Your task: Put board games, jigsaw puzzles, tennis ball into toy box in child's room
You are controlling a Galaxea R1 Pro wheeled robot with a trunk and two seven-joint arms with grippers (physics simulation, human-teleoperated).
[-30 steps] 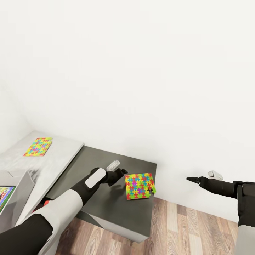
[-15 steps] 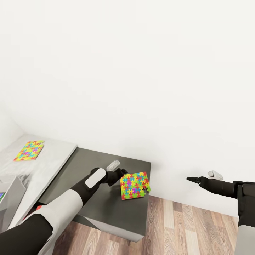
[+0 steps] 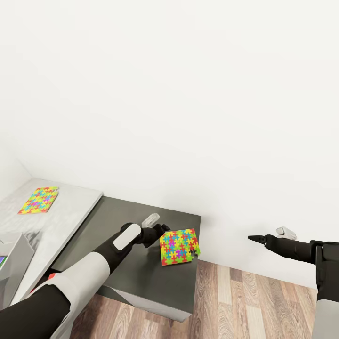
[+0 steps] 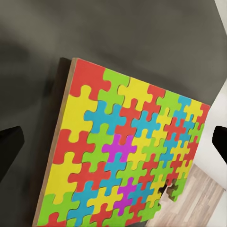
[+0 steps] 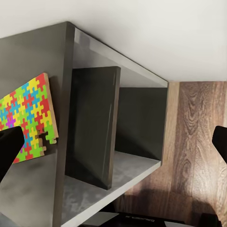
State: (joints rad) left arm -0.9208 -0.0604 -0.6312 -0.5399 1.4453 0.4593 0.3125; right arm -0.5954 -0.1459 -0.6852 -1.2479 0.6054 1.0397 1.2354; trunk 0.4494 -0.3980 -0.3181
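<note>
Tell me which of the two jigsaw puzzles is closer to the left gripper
The jigsaw puzzle on the dark grey wing, right beside the left gripper. The other puzzle lies far off on the light grey top.

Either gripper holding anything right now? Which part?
Nothing held. Left gripper is open beside the jigsaw puzzle on the table; right gripper is open over the floor.

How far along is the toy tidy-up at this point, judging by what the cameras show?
Early to midway. Done: a printed box edge shows inside the toy box, so something seems already in. In hand: the left gripper, jaws open, sits at the near jigsaw puzzle on the dark wing of the table, not gripping yet. Left: that puzzle, the far jigsaw puzzle on the light top. The right gripper hangs idle.
</note>
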